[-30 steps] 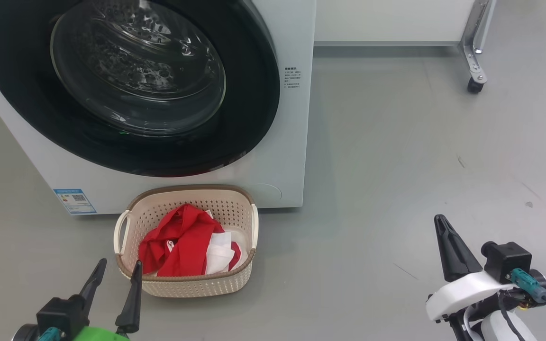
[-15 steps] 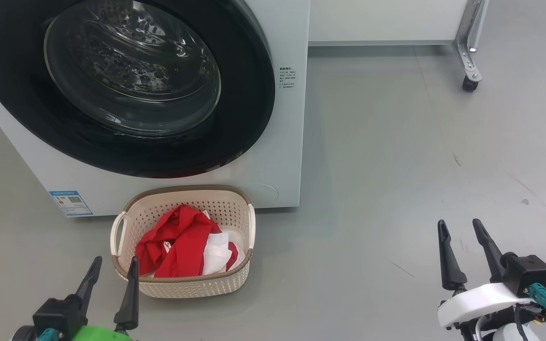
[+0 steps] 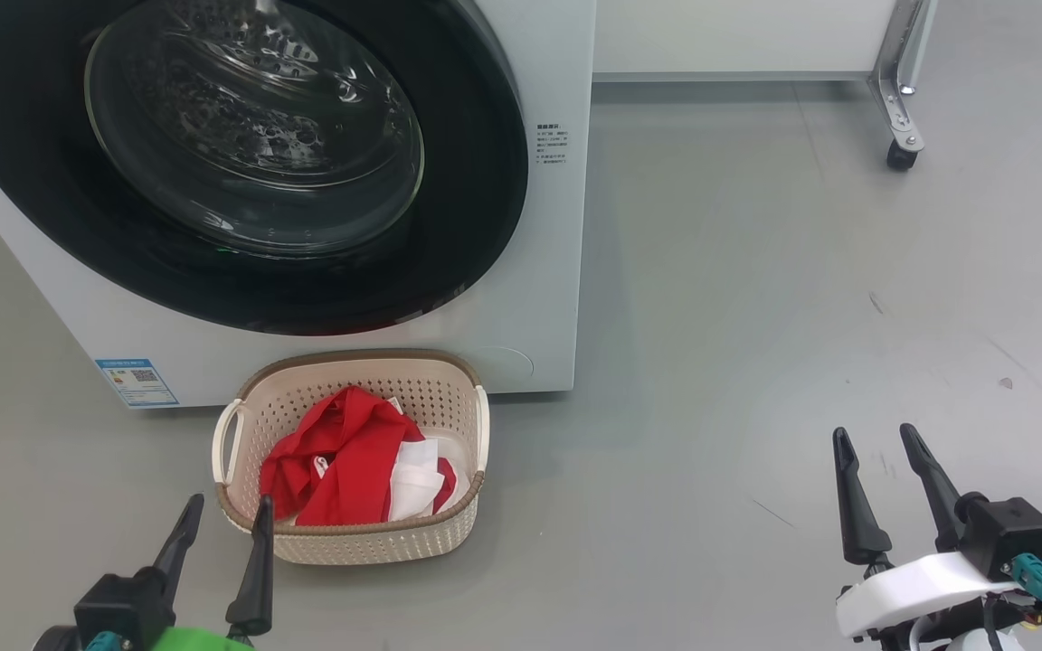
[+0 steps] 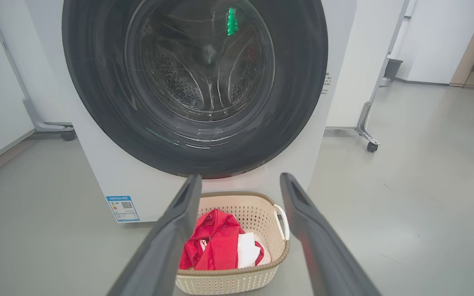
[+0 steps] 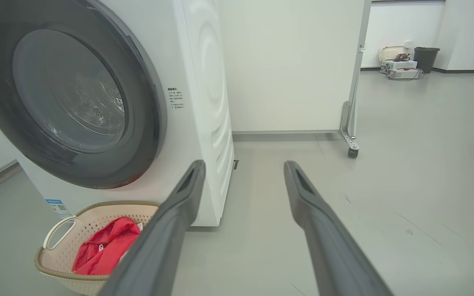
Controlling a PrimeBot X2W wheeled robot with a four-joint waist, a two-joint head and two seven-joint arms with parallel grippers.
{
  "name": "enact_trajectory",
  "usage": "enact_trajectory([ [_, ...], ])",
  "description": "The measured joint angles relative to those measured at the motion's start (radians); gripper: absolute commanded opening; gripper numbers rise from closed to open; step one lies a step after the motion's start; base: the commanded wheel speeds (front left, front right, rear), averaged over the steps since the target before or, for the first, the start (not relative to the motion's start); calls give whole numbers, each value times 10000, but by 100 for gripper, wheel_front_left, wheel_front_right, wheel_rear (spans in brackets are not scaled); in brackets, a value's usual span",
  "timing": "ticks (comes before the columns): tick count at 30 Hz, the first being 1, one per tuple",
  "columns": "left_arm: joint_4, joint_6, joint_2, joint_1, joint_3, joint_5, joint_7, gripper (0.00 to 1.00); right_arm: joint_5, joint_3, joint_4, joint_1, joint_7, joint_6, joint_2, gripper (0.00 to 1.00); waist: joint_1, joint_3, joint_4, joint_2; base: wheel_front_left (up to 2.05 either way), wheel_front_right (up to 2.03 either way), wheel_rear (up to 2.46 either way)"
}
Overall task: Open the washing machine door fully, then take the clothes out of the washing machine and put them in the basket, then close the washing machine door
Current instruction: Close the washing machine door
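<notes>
The washing machine [image 3: 539, 298] [image 4: 97, 172] [image 5: 204, 102] stands ahead with its door [image 3: 250, 154] [image 4: 196, 82] [image 5: 68, 94] shut flat against the front. Through the glass the steel drum shows. The basket [image 3: 354, 542] [image 4: 228, 279] [image 5: 56, 255] sits on the floor right before the machine. The red and white clothes [image 3: 349, 466] [image 4: 216, 246] [image 5: 105, 246] lie inside it. My left gripper [image 3: 227, 508] [image 4: 241, 181] hangs open just in front of the basket's near left corner, holding nothing. My right gripper [image 3: 874, 438] [image 5: 243, 166] stands open over bare floor at the lower right, empty.
A wheeled metal leg [image 3: 896, 99] [image 5: 350, 139] of a white partition stands at the back right. A blue label [image 3: 137, 382] marks the washer's lower left. Far off sit a dark bin [image 5: 425, 59] and a small basket [image 5: 391, 53]. Grey floor [image 3: 801, 316] spreads to the right.
My right gripper has gone from shut to open and dropped slightly toward the lower right. The left gripper stays open. The camera has shifted a little.
</notes>
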Motion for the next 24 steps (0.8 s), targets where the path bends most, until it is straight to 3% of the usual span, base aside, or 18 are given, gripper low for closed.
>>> enact_trajectory([
  [24, 86, 0, -27, 81, -4, 19, 0, 100, -165, -159, -165, 301, 0, 92, 138, 100, 0, -35, -31, 0, 0, 0, 0],
])
